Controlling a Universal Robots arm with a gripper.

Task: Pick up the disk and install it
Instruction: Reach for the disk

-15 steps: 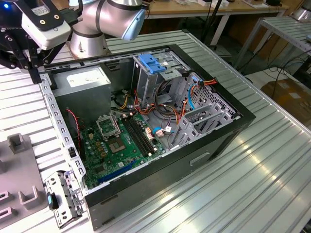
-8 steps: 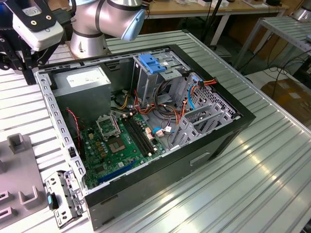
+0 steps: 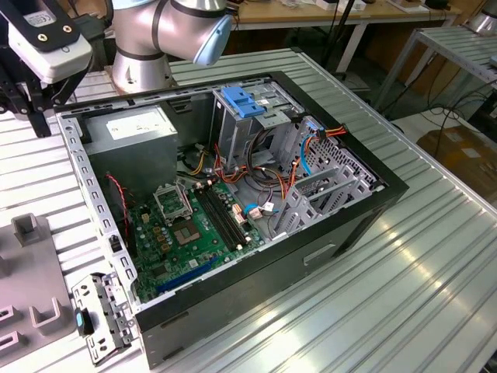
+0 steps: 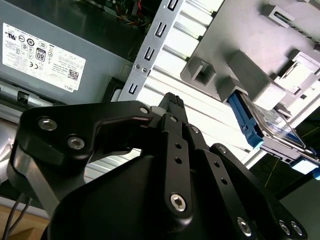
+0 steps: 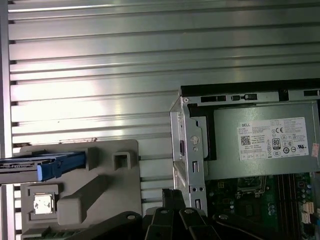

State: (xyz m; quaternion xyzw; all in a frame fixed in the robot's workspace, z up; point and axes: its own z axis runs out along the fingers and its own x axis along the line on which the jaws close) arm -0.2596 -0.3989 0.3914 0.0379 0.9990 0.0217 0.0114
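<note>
Cropped by the edge in the first wrist view: most of the disk (image 5: 47,165), one blue end left showing. Half hidden behind the grey holder (image 4: 235,65) in the second wrist view. Cut short at the exterior view's top: the arm (image 3: 167,31).

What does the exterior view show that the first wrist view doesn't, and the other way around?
The exterior view adds the light-blue latch plate on the drive cage, the red and blue cables and the silver arm. The first wrist view adds the disk, in blue rails, on the grey fixture outside the case. Both show the power supply, the motherboard and the ribbed table.
</note>
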